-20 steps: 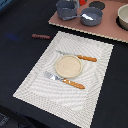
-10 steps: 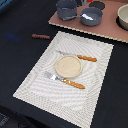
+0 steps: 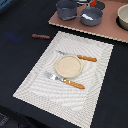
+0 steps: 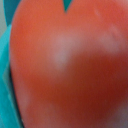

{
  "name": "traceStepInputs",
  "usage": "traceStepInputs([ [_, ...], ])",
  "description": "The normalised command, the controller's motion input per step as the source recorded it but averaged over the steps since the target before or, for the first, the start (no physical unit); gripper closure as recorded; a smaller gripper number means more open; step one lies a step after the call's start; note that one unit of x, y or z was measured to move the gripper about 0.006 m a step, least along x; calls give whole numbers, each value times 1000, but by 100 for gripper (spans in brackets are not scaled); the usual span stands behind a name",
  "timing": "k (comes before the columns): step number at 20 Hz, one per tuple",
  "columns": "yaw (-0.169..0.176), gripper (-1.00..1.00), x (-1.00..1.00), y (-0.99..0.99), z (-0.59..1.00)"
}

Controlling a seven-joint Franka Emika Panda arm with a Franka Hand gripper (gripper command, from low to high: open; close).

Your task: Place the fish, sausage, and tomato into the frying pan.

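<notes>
My wrist view is filled by the tomato [image 4: 65, 65], pressed close for lifting to the frying pan [image 3: 91, 17]; my claw grips it; the sausage [image 3: 41, 36] waits on the dark surface [image 3: 20, 20].

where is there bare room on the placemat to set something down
Bare patches: the placemat's near end below the fork, and its strip toward the sausage. The dark tabletop around the sausage is also open. Crowded: the middle, with plate between fork and knife, and the far board holding cookware.
</notes>
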Motion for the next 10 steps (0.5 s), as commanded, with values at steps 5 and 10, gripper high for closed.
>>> traceStepInputs([
  [5,-33,-100,561,494,0],
  [10,-14,-100,389,315,0],
])
